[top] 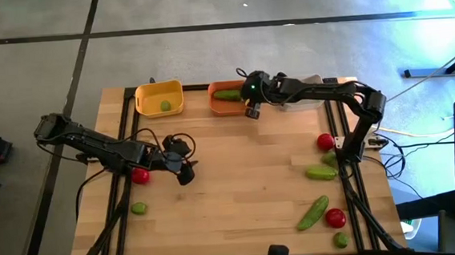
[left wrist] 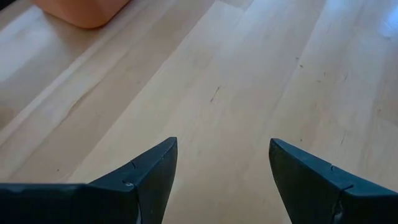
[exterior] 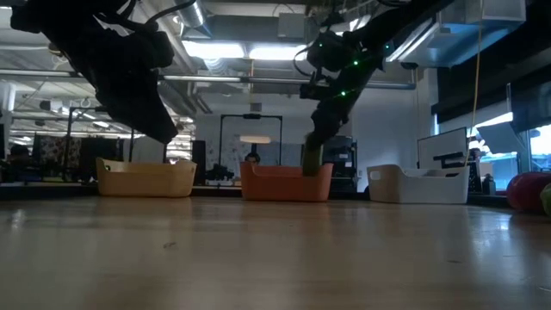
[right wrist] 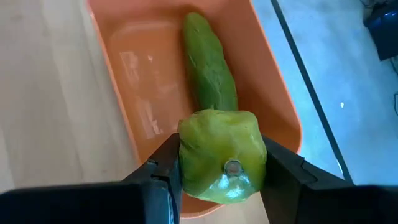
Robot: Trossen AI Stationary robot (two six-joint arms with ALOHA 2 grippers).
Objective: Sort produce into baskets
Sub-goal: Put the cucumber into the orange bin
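Note:
My right gripper [right wrist: 221,171] is shut on a green cucumber [right wrist: 221,155] over the near right corner of the orange basket [top: 216,106]. Another cucumber [right wrist: 208,68] lies on that basket's floor. In the low view the held cucumber [exterior: 312,159] hangs upright, and its lower end dips behind the basket's wall [exterior: 286,182]. The yellow basket [top: 159,92] holds a lime [top: 166,106]. The white basket [exterior: 417,182] lies mostly under my right arm in the high view. My left gripper [left wrist: 221,146] is open and empty above bare table, beside a tomato [top: 140,175]. My right gripper pinches the cucumber between its two fingers, on two opposite sides near its upper end [right wrist: 186,163]. The fingers point down from above. The cucumber hangs upright below them, above the orange basket's near rim. I cannot tell whether its lower end touches the basket.
Loose produce lies on the table: a lime [top: 139,208] and a tomato near the left, and at the right two tomatoes [top: 325,141] [top: 335,217], two cucumbers [top: 320,172] [top: 312,212] and a lime [top: 341,238]. The middle of the table is bare wood.

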